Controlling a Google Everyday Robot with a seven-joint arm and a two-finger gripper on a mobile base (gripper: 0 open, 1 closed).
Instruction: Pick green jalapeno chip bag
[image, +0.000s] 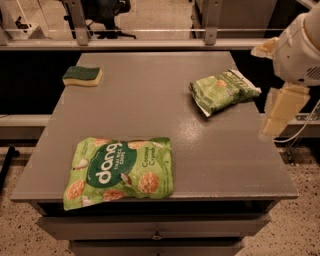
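The green jalapeno chip bag (223, 91) is a small, crinkled, darker green bag with white end seams. It lies on the grey table (150, 105) near the far right edge. My gripper (278, 113) hangs off the table's right side, to the right of the bag and a little nearer the camera, apart from it. The white arm body (299, 50) sits above the gripper at the frame's right edge.
A larger flat bright-green "dang" bag (120, 170) lies at the table's front left. A green-and-yellow sponge (82, 76) sits at the far left corner. Drawers (155, 230) are below the tabletop. A rail (150, 42) runs behind the table.
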